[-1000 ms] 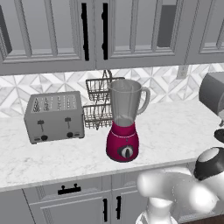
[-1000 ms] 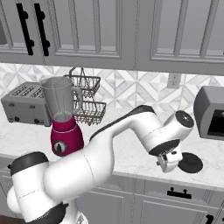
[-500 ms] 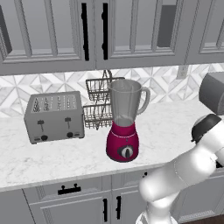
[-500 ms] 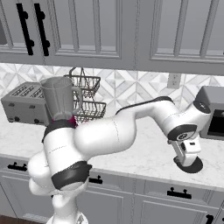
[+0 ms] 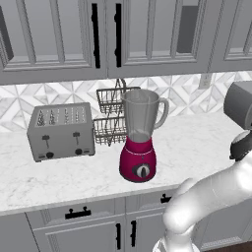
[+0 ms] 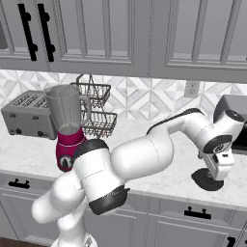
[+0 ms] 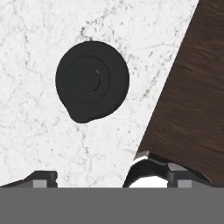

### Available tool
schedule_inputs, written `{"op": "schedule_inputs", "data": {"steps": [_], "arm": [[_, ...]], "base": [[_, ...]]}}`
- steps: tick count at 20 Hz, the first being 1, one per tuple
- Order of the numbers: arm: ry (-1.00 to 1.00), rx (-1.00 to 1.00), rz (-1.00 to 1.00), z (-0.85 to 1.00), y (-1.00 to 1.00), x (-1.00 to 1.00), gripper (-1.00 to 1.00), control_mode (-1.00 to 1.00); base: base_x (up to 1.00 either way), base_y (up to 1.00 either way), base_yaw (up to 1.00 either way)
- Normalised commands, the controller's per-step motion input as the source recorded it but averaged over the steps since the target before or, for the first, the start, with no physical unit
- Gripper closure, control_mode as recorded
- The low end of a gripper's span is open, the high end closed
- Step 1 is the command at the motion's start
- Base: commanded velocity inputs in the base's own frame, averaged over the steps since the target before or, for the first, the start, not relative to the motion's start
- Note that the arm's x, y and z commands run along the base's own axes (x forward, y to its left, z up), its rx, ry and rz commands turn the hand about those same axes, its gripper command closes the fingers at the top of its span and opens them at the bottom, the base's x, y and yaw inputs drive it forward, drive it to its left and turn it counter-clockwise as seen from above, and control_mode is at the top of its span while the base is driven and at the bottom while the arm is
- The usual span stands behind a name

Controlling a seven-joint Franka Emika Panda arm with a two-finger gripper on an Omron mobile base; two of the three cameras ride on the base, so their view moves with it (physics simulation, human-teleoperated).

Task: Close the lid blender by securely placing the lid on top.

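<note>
The lid lies flat on the marble counter near its front edge, well to the right of the blender — whose jar stands open beside the toaster. The gripper hangs just above the lid, its fingers spread apart, holding nothing — the lid is untouched.

A white marble counter carries everything. The toaster sits at the back left, a wire rack beside it. The blender stands near the front edge. The lid lies flat near the front edge, far right.
</note>
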Motion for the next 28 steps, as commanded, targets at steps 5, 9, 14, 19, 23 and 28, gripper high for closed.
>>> {"op": "schedule_inputs", "data": {"steps": [5, 9, 14, 19, 23, 28], "arm": [[0.10, 0.00, -0.03, -0.30, -0.28, 0.39, -1.00, -1.00], [0.05, 0.00, -0.06, -0.58, -0.08, 0.21, -1.00, -1.00], [0.00, 0.00, -0.06, -0.72, -0.01, 0.00, -1.00, -1.00], [0.00, 0.00, -0.08, -0.42, 0.00, 0.07, -1.00, -1.00], [0.00, 0.00, -0.08, -0.26, 0.00, 0.11, -1.00, -1.00], [0.00, 0.00, -0.10, -0.21, 0.11, 0.01, -1.00, -1.00]], "base": [[0.00, 0.00, 0.00], [0.00, 0.00, 0.00], [0.00, 0.00, 0.00], [0.00, 0.00, 0.00], [0.00, 0.00, 0.00], [0.00, 0.00, 0.00]]}}
